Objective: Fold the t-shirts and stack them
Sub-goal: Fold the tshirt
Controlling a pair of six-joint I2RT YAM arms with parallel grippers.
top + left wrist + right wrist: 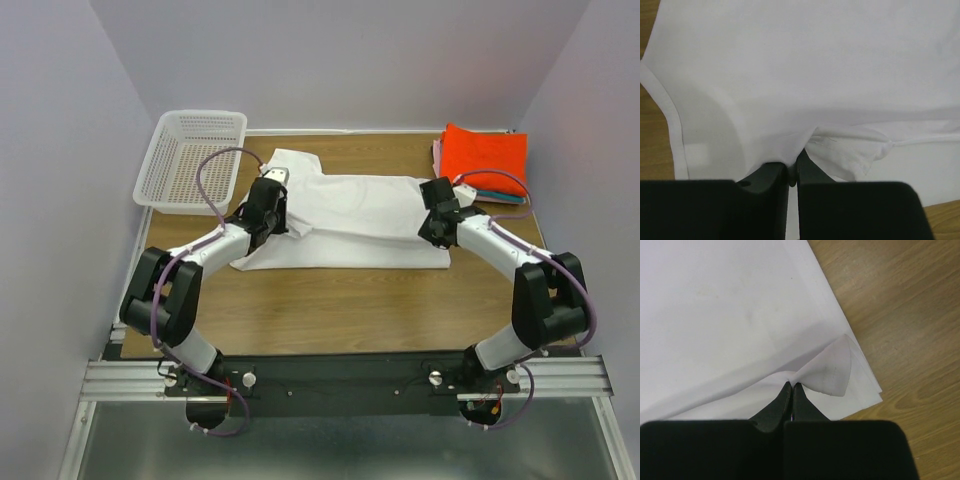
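- Two arms rise from the black rail (350, 372) at the near edge of the wooden table (350, 310), one on each side, both reaching inward.
- One white mesh basket (160, 185) sits at the far left corner, apart from the cloth.
- One left gripper (792, 167) is down on the left part of the white t-shirt (350, 215). Its jaws stand only a thin slit apart, and a pucker of the cloth is caught at their tips.
- One white t-shirt lies flat across the middle of the table, partly folded, with a sleeve poking out toward the far left.
- One right gripper (791, 386) is clamped on a small pinch of cloth at the shirt's right edge, near its corner, where several layers show.
- One stack of folded shirts sits at the far right corner. Three colours show in it: an orange-red shirt (485, 155) on top, a teal edge (505, 197) and a pink edge (438, 155) beneath.
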